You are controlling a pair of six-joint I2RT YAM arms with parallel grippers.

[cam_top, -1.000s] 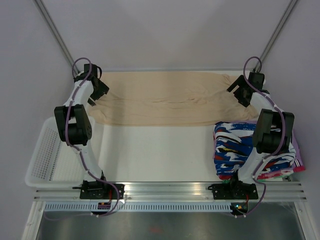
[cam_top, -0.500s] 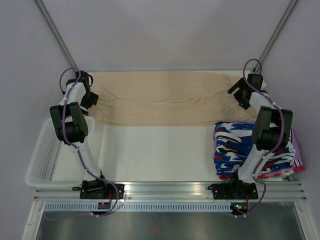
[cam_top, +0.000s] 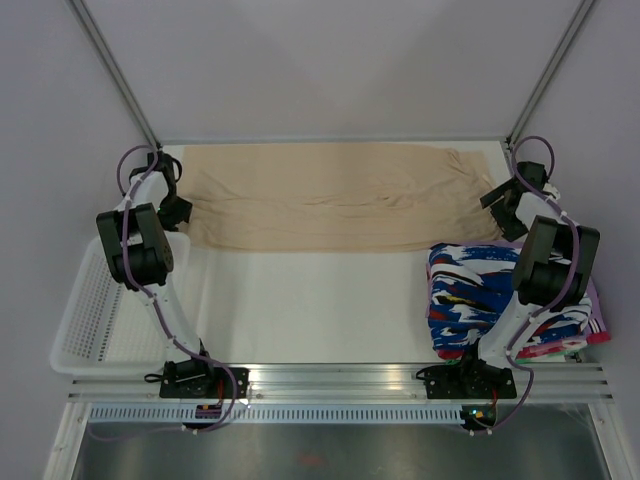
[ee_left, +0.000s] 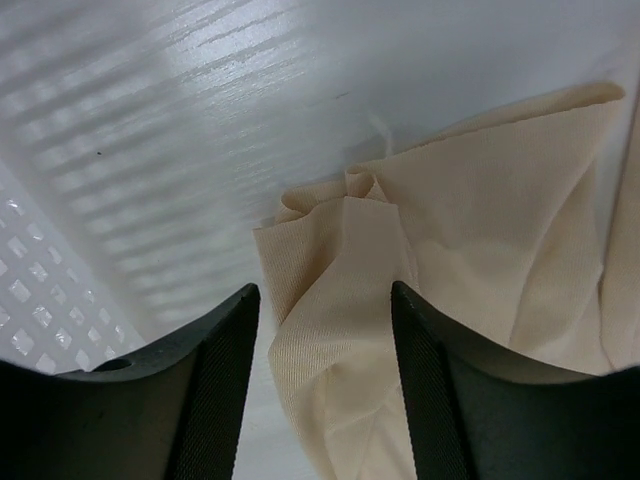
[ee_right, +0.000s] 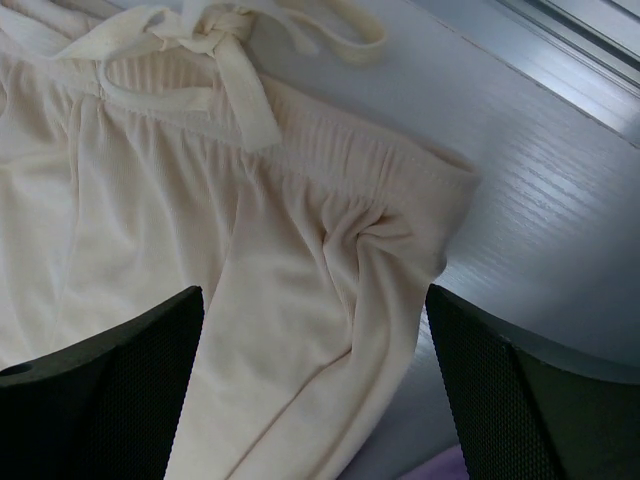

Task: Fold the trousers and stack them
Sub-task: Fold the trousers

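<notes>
The beige trousers (cam_top: 330, 200) lie flat across the far part of the table, leg ends to the left and waistband to the right. My left gripper (cam_top: 168, 200) is at the leg ends. In the left wrist view a bunched hem corner of the trousers (ee_left: 340, 260) rises between its fingers (ee_left: 222, 390), which stand partly closed around it with a gap on the left side. My right gripper (cam_top: 507, 205) hangs open over the waistband corner (ee_right: 400, 200), near the tied drawstring (ee_right: 210, 30). Cloth lies between the wide-apart fingers (ee_right: 130, 400).
A white mesh basket (cam_top: 90, 320) sits at the table's left edge, also in the left wrist view (ee_left: 25, 300). A stack of patterned blue, white, red and black garments (cam_top: 480, 300) lies at the near right. Frame poles rise at both far corners.
The left gripper slid left to the leg ends and its jaws narrowed around the hem corner. The right gripper moved right and nearer, to the waistband corner.
</notes>
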